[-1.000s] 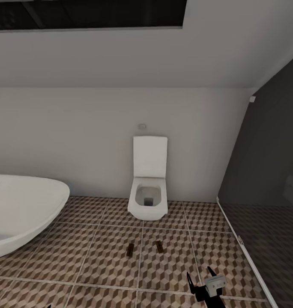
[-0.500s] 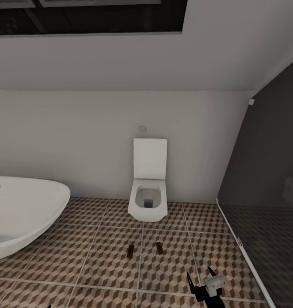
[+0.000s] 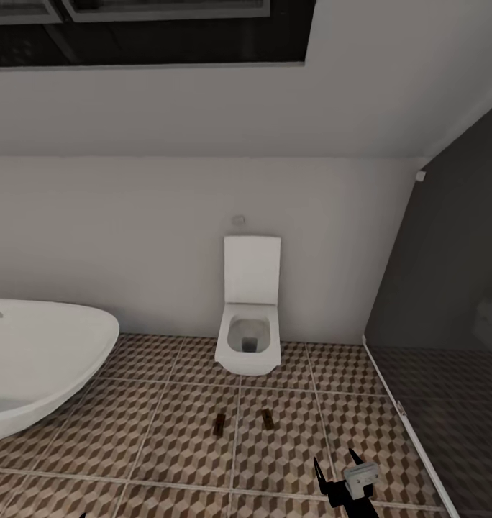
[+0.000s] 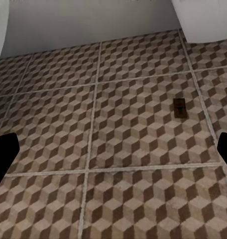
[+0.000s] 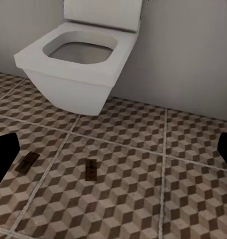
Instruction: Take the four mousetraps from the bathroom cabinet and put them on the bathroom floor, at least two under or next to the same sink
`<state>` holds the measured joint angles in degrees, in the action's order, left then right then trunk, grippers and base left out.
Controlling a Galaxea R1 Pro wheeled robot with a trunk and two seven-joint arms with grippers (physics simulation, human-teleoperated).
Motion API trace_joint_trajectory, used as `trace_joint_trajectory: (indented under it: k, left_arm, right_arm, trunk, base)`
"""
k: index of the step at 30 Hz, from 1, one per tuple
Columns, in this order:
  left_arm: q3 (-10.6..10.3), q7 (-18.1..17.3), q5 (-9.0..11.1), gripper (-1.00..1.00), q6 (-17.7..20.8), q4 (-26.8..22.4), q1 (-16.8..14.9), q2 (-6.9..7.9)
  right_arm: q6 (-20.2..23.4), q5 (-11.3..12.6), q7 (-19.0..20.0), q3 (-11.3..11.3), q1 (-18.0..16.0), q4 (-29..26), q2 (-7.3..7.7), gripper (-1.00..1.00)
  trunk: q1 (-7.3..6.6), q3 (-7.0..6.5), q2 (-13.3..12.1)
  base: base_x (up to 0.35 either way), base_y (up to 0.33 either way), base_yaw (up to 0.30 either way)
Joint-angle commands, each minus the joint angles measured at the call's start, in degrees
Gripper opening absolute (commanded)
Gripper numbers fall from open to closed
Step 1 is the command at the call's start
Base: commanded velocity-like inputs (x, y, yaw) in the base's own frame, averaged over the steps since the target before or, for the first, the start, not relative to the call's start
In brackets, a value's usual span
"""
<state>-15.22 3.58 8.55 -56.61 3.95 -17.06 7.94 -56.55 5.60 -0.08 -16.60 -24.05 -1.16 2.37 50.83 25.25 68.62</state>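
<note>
Two mousetraps lie flat on the cube-patterned bathroom floor [image 3: 152,439] in front of the toilet: one mousetrap [image 3: 219,424] to the left, the other [image 3: 267,419] to the right. The right wrist view has both, the left one [image 5: 28,162] and the right one [image 5: 91,169]. A single mousetrap [image 4: 180,106] appears in the left wrist view. My right gripper [image 3: 336,460] hangs low above the tiles, near the traps, open and empty [image 5: 113,154]. The left gripper [image 4: 113,154] is open too, with only floor between its fingers. The cabinet and the bathroom sink are out of view.
A white toilet [image 3: 249,324] stands against the back wall, its lid up. An oval white bathtub [image 3: 37,360] takes up the left side. A dark glass partition [image 3: 447,302] with a floor rail closes off the right.
The room has slid down a little in the head view, so my body has moved. The mousetraps keep their places, and my right gripper its place in the view.
</note>
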Motion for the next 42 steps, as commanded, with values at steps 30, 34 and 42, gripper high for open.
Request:
trace_joint_trajectory:
  k: [30, 34, 42]
  left_arm:
    - [-0.52, 0.37, 0.15, 1.0, -0.26, 0.18, -0.08, -0.03]
    - [-0.52, 0.37, 0.15, 1.0, -0.26, 0.18, -0.08, -0.03]
    - [-0.52, 0.37, 0.15, 1.0, -0.26, 0.18, -0.08, -0.03]
  right_arm:
    - [-0.05, 0.55, -0.1, -0.47, -0.03, 0.02, 0.01, 1.0]
    - [-0.05, 0.55, -0.1, -0.47, -0.03, 0.02, 0.01, 1.0]
    - [0.24, 0.55, -0.1, -0.47, -0.03, 0.02, 0.01, 1.0]
  trunk:
    - [-6.6, -5.33, -12.01]
    - [-7.47, -6.05, -13.61]
    - [-9.23, -7.49, -16.82]
  base:
    - [0.0, 0.0, 0.0]
    - [0.0, 0.0, 0.0]
    - [0.0, 0.0, 0.0]
